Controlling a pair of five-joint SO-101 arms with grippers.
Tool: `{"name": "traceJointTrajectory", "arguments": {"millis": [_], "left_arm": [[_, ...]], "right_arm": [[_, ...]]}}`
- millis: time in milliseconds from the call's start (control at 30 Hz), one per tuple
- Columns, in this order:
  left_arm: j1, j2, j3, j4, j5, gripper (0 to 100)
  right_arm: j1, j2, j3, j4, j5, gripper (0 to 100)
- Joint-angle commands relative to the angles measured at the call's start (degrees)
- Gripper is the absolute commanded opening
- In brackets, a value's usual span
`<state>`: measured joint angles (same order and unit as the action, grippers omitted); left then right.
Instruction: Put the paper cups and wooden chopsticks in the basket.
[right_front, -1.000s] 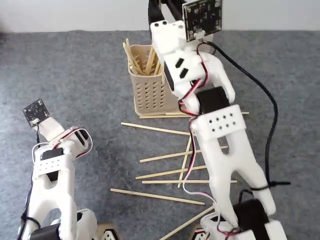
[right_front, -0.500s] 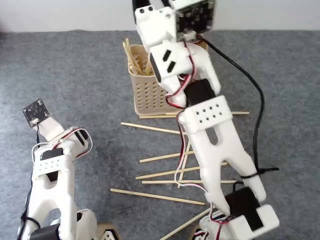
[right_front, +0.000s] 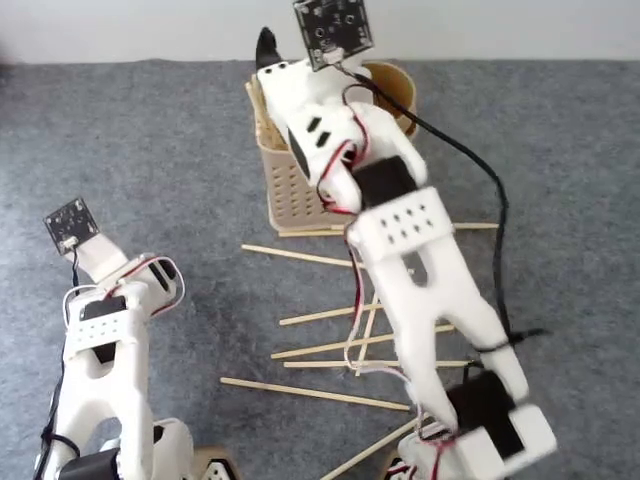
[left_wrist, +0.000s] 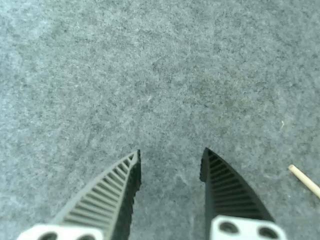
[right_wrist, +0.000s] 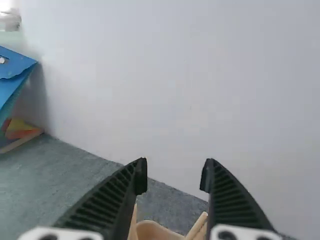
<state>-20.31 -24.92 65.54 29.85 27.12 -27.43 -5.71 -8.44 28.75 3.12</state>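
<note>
Pale wooden chopsticks (right_front: 300, 256) lay scattered on the grey carpet (right_front: 170, 140) before the beige slotted plastic basket (right_front: 295, 190), which held several more, while the right gripper (right_wrist: 175, 172) hung over it, fingers parted and empty, and the left gripper (left_wrist: 170, 155) gaped above bare carpet.

We see soft, bright light. Beyond the fingers (left_wrist: 107, 200) of the left gripper (left_wrist: 171, 150) the grey carpet (left_wrist: 150, 75) is evenly lit. Beyond the right gripper (right_wrist: 175, 159) the white wall (right_wrist: 210, 75) is bright and becomes dimmer to one side.
</note>
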Motion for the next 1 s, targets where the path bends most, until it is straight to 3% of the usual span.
{"name": "traceJointTrajectory", "arguments": {"millis": [0, 300, 433, 567, 800, 967], "left_arm": [[0.0, -1.9, -0.4, -0.9, -0.5, 19], [0.0, -1.9, -0.4, -0.9, -0.5, 19], [0.0, -1.9, -0.4, -0.8, -0.5, 19], [0.0, -1.9, -0.4, -0.7, -0.6, 19], [0.0, -1.6, -0.4, -0.8, -0.7, 19], [0.0, -1.6, -0.4, -0.8, -0.7, 19]], "right_arm": [[-0.3, -6.9, -2.2, 12.5, 0.2, 12.2], [-0.4, -8.0, -2.1, 41.3, 0.7, 11.1], [-0.5, -7.9, -2.0, 50.9, 7.7, 11.2], [-1.6, -7.9, -2.0, 57.9, 12.6, 11.2], [-7.6, -5.1, -1.9, 72.0, 12.3, 11.2], [-9.5, -1.5, 4.8, 72.7, 12.5, 15.4]]}}
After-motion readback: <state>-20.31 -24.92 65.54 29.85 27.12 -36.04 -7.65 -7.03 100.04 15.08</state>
